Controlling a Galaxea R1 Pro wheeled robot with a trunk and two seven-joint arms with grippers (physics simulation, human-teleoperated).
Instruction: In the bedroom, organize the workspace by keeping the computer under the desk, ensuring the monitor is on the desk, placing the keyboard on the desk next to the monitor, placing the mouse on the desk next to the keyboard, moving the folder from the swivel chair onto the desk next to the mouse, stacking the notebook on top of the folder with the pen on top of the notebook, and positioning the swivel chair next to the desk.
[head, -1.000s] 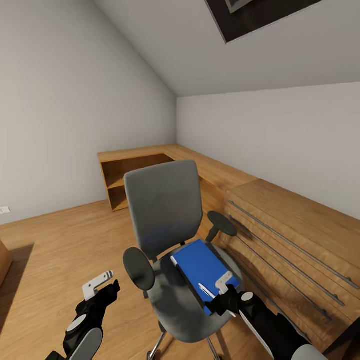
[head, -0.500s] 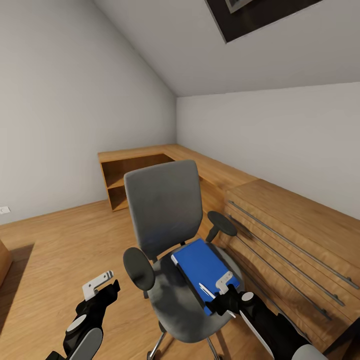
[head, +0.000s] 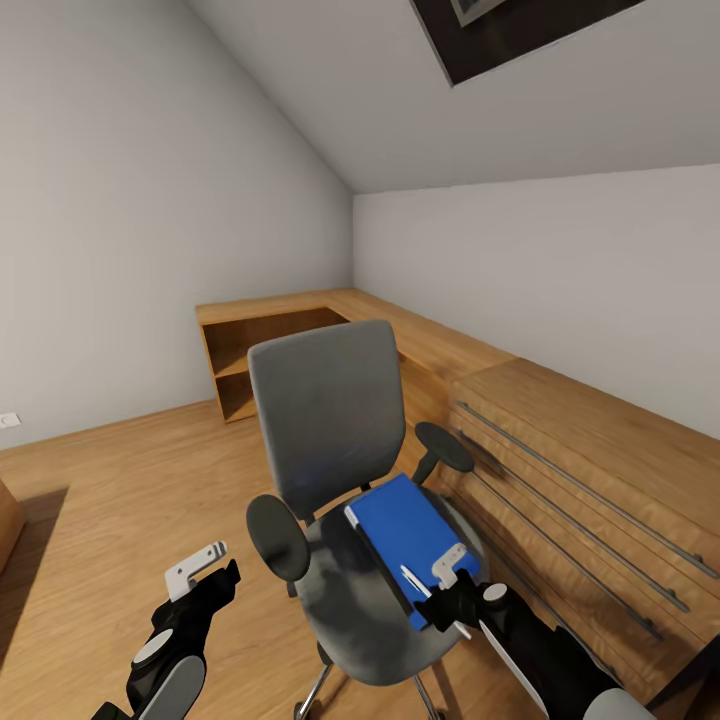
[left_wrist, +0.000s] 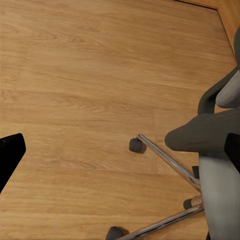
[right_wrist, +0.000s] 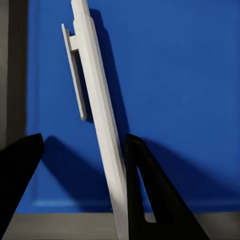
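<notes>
Attic bedroom/home office, sloped ceiling (head: 420, 90) (w/ skylight), wood floor (head: 110, 480), swivel chair (head: 340, 470), built-in wood shelving (head: 270, 345)

Left arm hangs low, its gripper (head: 205, 565) pointing down at the floor with the fingers (left_wrist: 9, 155) spread wide and nothing between them. Right arm reaches forward and inward, wrist angled down, right gripper (right_wrist: 82, 165) with its jaws parted. One dark fingertip (right_wrist: 145, 185) sits close beside a thin white shaft, the other fingertip stands well apart.
</notes>
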